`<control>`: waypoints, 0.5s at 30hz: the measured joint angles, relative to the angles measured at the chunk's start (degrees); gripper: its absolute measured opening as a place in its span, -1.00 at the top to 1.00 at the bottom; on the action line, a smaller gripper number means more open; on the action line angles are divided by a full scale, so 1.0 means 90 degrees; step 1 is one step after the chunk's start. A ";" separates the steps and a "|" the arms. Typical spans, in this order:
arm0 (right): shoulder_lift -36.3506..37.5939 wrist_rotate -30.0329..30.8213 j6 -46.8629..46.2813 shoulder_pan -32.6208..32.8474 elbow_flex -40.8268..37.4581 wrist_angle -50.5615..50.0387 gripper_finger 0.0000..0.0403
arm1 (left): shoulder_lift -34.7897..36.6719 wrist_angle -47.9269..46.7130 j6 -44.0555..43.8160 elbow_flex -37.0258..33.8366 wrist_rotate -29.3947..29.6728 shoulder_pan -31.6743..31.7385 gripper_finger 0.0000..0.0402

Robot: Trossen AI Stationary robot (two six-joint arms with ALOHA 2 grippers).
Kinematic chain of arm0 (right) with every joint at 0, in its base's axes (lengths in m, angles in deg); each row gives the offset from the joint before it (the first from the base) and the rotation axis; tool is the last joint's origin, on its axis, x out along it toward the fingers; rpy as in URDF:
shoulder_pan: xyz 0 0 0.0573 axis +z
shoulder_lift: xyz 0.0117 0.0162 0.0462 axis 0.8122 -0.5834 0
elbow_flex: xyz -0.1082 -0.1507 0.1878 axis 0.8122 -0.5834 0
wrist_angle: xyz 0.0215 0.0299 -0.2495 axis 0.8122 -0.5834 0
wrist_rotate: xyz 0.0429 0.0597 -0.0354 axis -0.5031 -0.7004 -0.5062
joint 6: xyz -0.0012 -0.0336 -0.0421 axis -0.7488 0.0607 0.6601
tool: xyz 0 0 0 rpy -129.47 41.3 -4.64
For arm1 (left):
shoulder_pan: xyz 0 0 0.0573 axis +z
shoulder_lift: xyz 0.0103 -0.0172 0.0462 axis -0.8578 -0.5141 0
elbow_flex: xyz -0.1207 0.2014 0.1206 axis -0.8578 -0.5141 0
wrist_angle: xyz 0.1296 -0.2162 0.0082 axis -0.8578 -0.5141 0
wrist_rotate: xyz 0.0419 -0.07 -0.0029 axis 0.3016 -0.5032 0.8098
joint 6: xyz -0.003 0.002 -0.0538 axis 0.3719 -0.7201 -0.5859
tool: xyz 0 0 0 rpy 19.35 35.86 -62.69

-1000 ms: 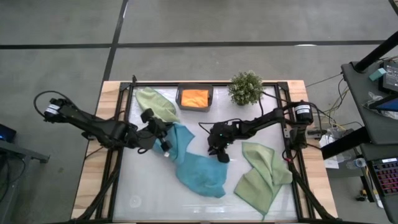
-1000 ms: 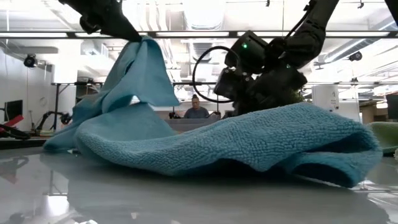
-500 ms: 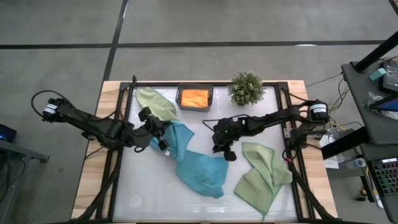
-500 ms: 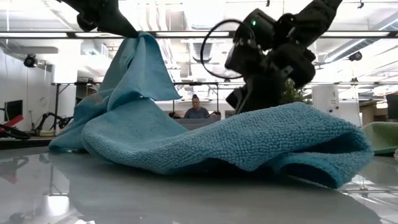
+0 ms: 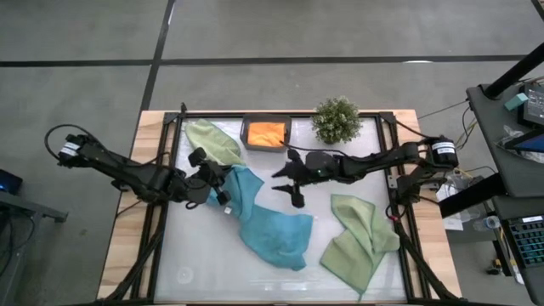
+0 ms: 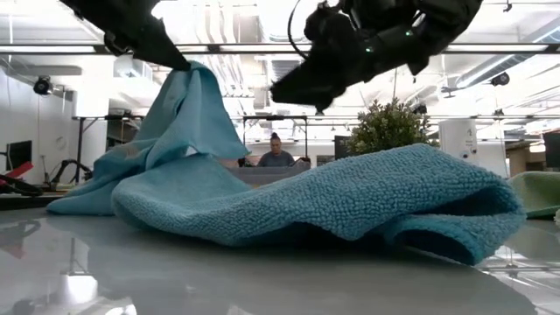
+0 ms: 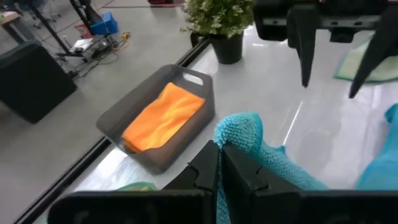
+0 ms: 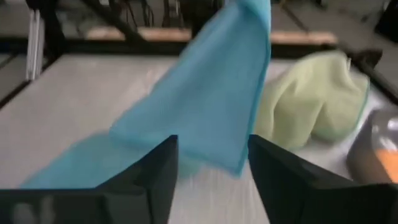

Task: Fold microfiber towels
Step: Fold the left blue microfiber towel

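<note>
You see grey concrete floor point(image 5: 340, 34) crossed by dark seams. Glossy white worktop point(image 5: 204, 263), wood edges. Ceiling strip lights point(image 6: 262, 48) overhead. Person point(image 6: 276, 150) seated behind. Cluttered dark desk point(image 5: 518, 110) at your right.

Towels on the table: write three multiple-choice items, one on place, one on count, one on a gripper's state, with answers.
1. Where is the orange towel?
A. in the grey tray
B. beside the plant
C. under a green towel

2. How many green towels show in the high view?
A. one
B. two
C. four

3. The left gripper is:
A. open, empty
B. shut on the blue towel
C. holding the tray

Answers: 1 A, the towel fills the tray. 2 B, one by the tray, one at right. 3 B, the towel's corner rises pinched between its fingers.
</note>
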 joint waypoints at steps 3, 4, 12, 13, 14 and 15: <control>-0.0279 0.0001 -0.0073 -0.0031 0.0000 0.0843 -0.05 | -0.0003 0.0006 -0.0002 -0.0093 0.0010 0.0003 1.00; -0.0393 -0.0003 -0.0146 -0.0056 0.0000 0.1108 -0.08 | -0.0003 0.0006 -0.0002 -0.0115 0.0013 0.0003 1.00; -0.1552 -0.0002 -0.0808 -0.0432 0.0296 0.2263 -0.18 | -0.0003 0.0066 -0.0005 -0.0187 0.0020 0.0000 1.00; -0.1700 -0.0020 -0.0848 -0.0474 0.0443 0.2285 -0.18 | -0.0003 0.0068 -0.0005 -0.0186 0.0018 0.0000 1.00; -0.1849 -0.0051 -0.0881 -0.0510 0.0574 0.2285 -0.17 | -0.0003 0.0066 -0.0002 -0.0184 0.0018 0.0000 1.00; -0.2018 -0.0170 -0.0902 -0.0544 0.0738 0.2285 -0.17 | -0.0003 0.0068 -0.0002 -0.0179 0.0014 0.0000 1.00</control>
